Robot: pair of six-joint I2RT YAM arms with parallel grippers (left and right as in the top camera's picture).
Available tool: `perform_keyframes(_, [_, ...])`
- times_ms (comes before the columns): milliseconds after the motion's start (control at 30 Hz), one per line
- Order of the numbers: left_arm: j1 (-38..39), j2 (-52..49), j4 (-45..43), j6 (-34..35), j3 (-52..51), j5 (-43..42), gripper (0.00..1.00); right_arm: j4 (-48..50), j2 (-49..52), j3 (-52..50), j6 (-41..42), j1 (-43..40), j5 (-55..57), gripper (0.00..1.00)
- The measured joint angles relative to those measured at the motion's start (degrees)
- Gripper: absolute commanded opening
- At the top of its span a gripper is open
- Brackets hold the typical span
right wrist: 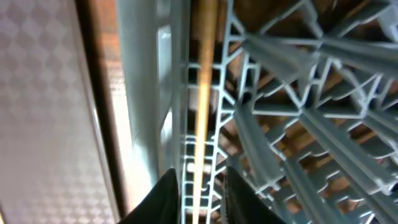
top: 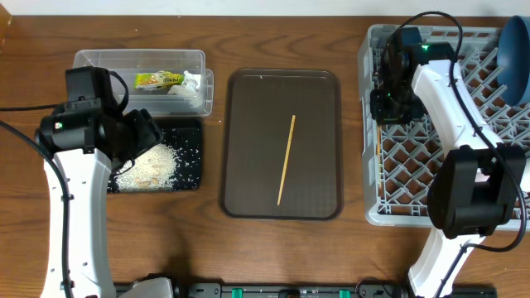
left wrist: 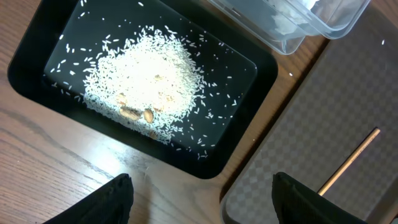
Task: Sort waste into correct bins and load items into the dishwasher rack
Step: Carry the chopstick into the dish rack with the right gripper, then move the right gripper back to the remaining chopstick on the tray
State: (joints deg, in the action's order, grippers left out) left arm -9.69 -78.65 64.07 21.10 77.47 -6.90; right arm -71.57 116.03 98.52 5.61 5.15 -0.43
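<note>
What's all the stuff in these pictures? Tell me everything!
table: one, brown wood, under everything
plastic tub: one, clear, back left
snack wrapper: one, yellow-green, in the tub
tissue: one, white, in the tub
black tray: one, in front of the tub
rice: one heap plus loose grains, white, in the black tray
serving tray: one, brown, middle
dishwasher rack: one, grey, right
chopsticks: two, wooden, one on the serving tray, the other inside the rack's left wall
dish: one, dark blue, rack's back right corner
left fingers: black, open, by the black tray
right fingers: black, slightly apart, over the rack's chopstick
</note>
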Motion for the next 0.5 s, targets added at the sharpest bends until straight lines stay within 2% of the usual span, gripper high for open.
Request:
perform_keyframes(200, [0.0,0.0,0.0,0.0,0.0,0.0,0.73,-0.1,-4.1,1.2,1.0,0.2,-1.2,0.29])
perform_keyframes(367, [0.0,0.0,0.0,0.0,0.0,0.0,0.74,5.1,-12.1,3.4,2.0,3.1,-4.2,0.45])
perform_keyframes(500, [0.0,0.0,0.0,0.0,0.0,0.0,0.74,7.1,-14.3,4.2,4.0,9.4,-6.1,0.51])
